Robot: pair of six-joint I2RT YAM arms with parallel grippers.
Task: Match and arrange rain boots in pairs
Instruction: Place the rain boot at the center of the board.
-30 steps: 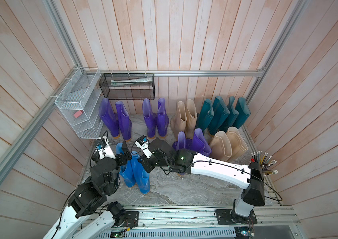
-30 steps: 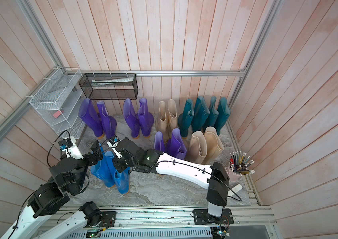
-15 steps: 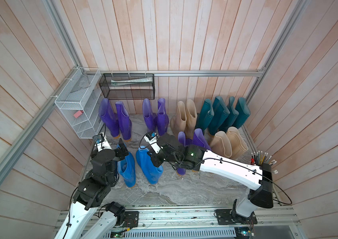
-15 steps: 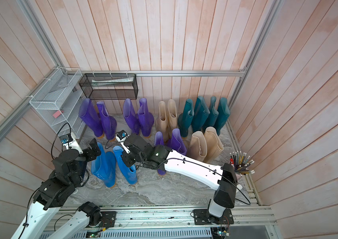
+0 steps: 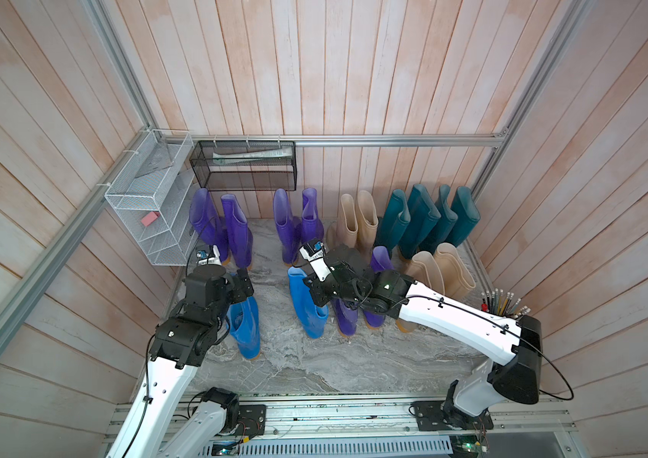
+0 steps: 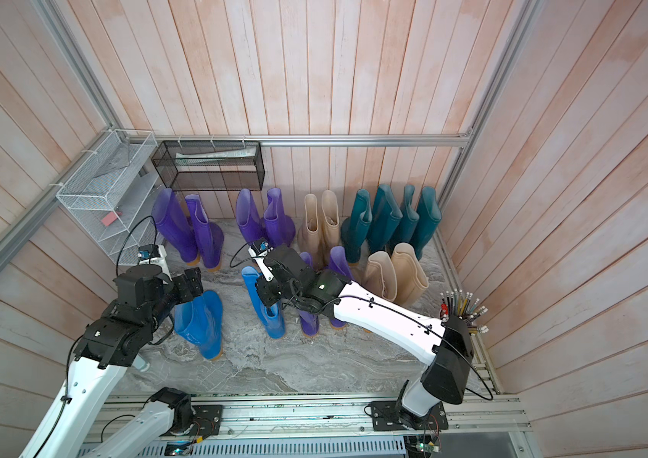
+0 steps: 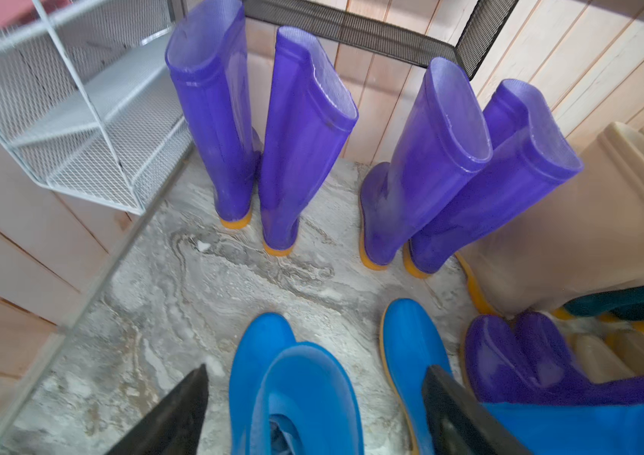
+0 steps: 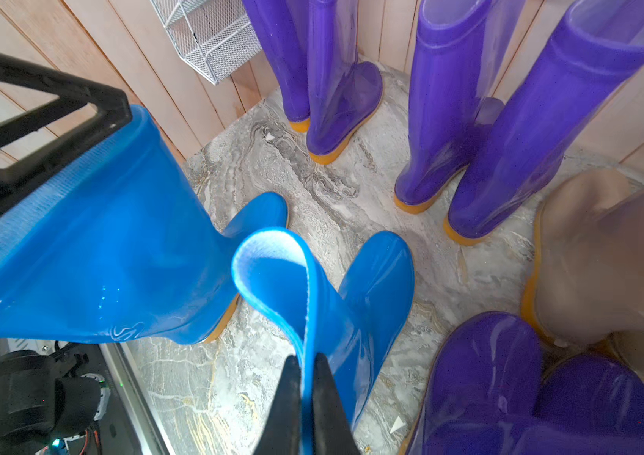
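Two bright blue rain boots stand apart on the marble floor. My right gripper (image 8: 308,405) is shut on the rim of the right-hand blue boot (image 5: 306,305) (image 8: 336,307), beside a purple pair (image 5: 348,319). My left gripper (image 7: 314,413) hangs open over the left-hand blue boot (image 5: 245,329) (image 7: 296,394); its fingers (image 7: 178,413) stand clear on either side of the shaft. Along the back wall stand two purple pairs (image 5: 237,230) (image 5: 286,222), a beige pair (image 5: 356,218) and several teal boots (image 5: 425,222). Another beige pair (image 5: 441,273) leans at the right.
A white wire shelf (image 5: 148,206) hangs on the left wall and a black mesh basket (image 5: 243,166) on the back wall. A cup of pencils (image 5: 503,305) stands at the right edge. The aluminium rail (image 5: 334,412) runs along the front.
The two blue boots stood together a second ago; my right gripper has drawn its boot to the right, leaving a gap. My left gripper has stayed over the other blue boot.
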